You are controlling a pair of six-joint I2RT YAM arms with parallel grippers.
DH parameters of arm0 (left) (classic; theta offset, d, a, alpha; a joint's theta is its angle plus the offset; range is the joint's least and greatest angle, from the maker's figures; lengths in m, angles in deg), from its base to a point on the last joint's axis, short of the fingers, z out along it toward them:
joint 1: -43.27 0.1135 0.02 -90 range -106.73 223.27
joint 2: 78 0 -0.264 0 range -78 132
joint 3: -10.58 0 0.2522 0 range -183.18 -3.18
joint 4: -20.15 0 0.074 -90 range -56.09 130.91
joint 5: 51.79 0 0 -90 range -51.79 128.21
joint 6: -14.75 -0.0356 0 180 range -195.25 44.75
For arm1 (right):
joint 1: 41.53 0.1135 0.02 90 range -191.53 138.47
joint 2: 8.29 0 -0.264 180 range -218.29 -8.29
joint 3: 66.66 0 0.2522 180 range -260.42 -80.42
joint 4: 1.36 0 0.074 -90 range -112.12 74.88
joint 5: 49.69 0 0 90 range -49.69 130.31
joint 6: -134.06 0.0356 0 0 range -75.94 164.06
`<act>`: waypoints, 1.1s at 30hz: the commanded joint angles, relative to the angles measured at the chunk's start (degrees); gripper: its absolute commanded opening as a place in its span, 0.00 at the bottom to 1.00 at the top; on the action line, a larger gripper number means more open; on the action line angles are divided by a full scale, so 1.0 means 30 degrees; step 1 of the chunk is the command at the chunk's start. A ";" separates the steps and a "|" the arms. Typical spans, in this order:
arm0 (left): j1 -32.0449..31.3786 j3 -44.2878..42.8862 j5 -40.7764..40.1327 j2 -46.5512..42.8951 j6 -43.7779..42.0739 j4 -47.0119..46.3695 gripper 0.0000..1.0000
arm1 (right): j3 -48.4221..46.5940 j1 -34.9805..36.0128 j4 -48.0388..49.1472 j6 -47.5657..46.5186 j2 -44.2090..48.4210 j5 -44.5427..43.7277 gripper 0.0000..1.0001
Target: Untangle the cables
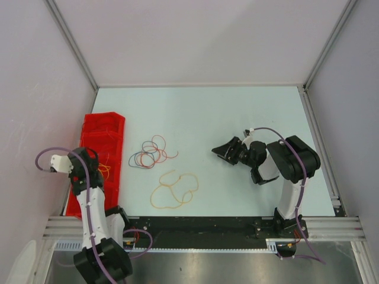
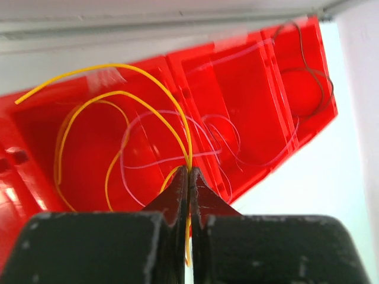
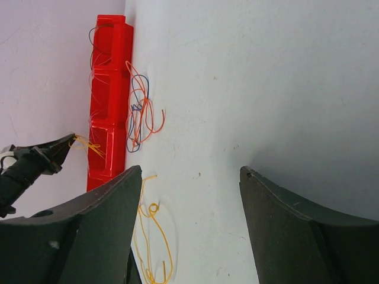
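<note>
A tangle of red, orange, black and blue cables (image 1: 151,153) lies on the table left of centre; it also shows in the right wrist view (image 3: 140,109). A loose orange cable (image 1: 173,190) lies alone nearer the front, also seen in the right wrist view (image 3: 151,236). My left gripper (image 2: 188,173) is shut on a yellow cable (image 2: 106,100) and holds it over the red bin (image 2: 249,89). In the top view the left gripper (image 1: 99,167) hangs over the bin (image 1: 102,131). My right gripper (image 1: 220,151) is open and empty above bare table, right of the tangle.
The red bin has several compartments; pale pink and dark wires (image 2: 308,77) lie inside. It stands along the table's left edge. Grey walls enclose the table on three sides. A metal rail (image 1: 207,225) runs along the front edge.
</note>
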 commanded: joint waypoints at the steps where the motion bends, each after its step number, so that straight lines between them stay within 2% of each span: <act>1: 0.0248 0.0560 0.2722 0.0034 0.0403 -0.2077 0.00 | 0.0737 -0.0174 -0.5109 -0.1076 -0.1692 -0.1044 0.73; 10: 0.0219 0.1675 0.3780 0.0737 0.1222 -0.1641 0.00 | 0.0503 -0.0174 -0.4701 -0.0930 -0.2161 -0.0605 0.73; 17: 0.0248 0.0858 0.3401 0.0182 0.1075 -0.1117 0.01 | 0.0503 -0.0175 -0.4465 -0.0930 -0.2249 -0.0341 0.72; 20: 0.0277 0.0184 0.3484 -0.0521 0.0437 -0.1170 0.16 | 0.0503 -0.0204 -0.4494 -0.0959 -0.2249 -0.0282 0.73; 23: 0.0306 -0.0868 0.3808 -0.1019 -0.0764 -0.0853 0.47 | 0.0503 -0.0233 -0.4494 -0.0988 -0.2279 -0.0253 0.72; 24: 0.0249 -0.1164 0.4099 -0.1079 -0.1088 -0.0733 0.67 | 0.0503 -0.0233 -0.4494 -0.0988 -0.2307 -0.0253 0.73; 25: 0.0248 -0.1399 0.4362 -0.1224 -0.1498 -0.0645 0.75 | 0.0503 -0.0233 -0.4494 -0.0988 -0.2279 -0.0253 0.73; 26: 0.0248 -0.1778 0.4626 -0.1429 -0.2169 -0.0528 0.87 | 0.0503 -0.0233 -0.4465 -0.0988 -0.2307 -0.0253 0.72; 29: 0.0248 -0.2628 0.4307 -0.1518 -0.2845 0.0786 0.98 | 0.0503 -0.0233 -0.4319 -0.0872 -0.2395 -0.0195 0.72; 33: 0.0190 -0.3246 0.5123 -0.1840 -0.3931 0.1495 1.00 | 0.0503 -0.0204 -0.4289 -0.0871 -0.2396 -0.0194 0.72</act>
